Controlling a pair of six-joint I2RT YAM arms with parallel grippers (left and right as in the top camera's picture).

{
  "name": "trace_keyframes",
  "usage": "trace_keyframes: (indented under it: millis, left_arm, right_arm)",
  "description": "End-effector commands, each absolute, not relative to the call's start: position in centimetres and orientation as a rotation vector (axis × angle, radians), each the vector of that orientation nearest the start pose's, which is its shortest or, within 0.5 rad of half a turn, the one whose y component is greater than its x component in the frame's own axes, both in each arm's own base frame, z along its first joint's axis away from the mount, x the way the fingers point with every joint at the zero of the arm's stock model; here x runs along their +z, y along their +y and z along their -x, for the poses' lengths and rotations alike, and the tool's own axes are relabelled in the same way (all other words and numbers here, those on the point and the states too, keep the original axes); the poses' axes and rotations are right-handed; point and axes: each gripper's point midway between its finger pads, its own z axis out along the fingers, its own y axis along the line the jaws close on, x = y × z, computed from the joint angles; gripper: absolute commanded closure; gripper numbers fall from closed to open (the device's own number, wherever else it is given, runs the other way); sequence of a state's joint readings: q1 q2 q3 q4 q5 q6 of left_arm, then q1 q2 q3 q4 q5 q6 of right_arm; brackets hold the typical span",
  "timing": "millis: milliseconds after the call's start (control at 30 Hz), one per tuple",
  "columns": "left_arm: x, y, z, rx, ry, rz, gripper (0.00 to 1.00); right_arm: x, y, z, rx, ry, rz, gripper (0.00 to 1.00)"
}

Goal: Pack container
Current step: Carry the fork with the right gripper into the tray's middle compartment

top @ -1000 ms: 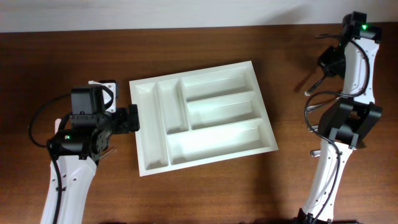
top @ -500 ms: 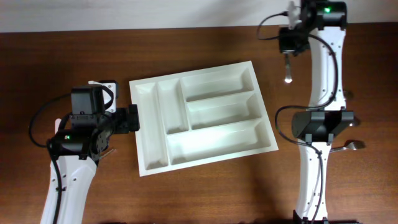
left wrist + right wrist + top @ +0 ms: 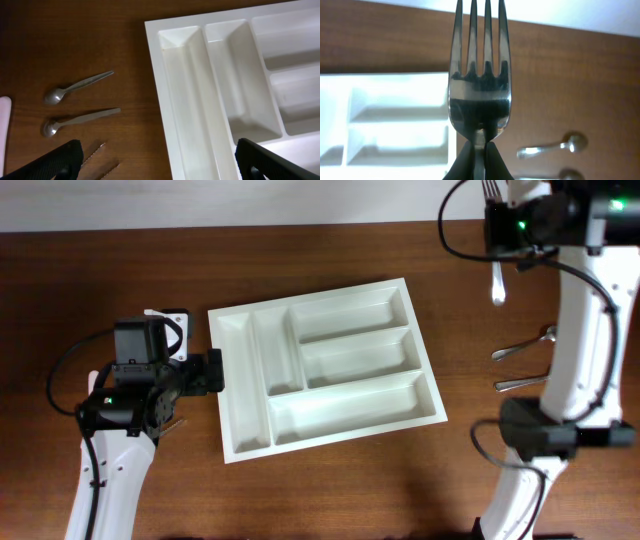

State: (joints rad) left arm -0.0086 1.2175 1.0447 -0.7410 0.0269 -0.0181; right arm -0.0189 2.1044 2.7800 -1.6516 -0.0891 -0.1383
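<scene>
The container is a white cutlery tray with five empty compartments, lying mid-table. It also shows in the left wrist view and the right wrist view. My right gripper is shut on a metal fork and holds it in the air beyond the tray's far right corner. In the right wrist view the jaws pinch the fork at its neck. My left gripper is open and empty high above the tray's left edge.
Two spoons lie on the table right of the tray. Left of the tray lie two small spoons and two serrated knife tips, under my left arm.
My right arm has swung with the fork, first left and then back right along the far edge, uncovering the two spoons at the right. The left arm has not moved.
</scene>
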Motion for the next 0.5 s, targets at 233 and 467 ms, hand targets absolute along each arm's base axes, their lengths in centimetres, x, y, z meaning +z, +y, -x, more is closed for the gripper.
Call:
trace_keyframes:
  millis: [233,467]
  left_arm:
    - [19.3,-1.1,-33.5,-0.034,2.457,-0.08,0.01]
    - [19.3,-1.0,-33.5,-0.033,2.456,-0.08,0.01]
  right_arm:
    - [32.5,1.7,-36.8,0.143,2.668,0.191,0.96]
    - [29.6,4.6,-34.0,0.161,2.671,0.752,0.96]
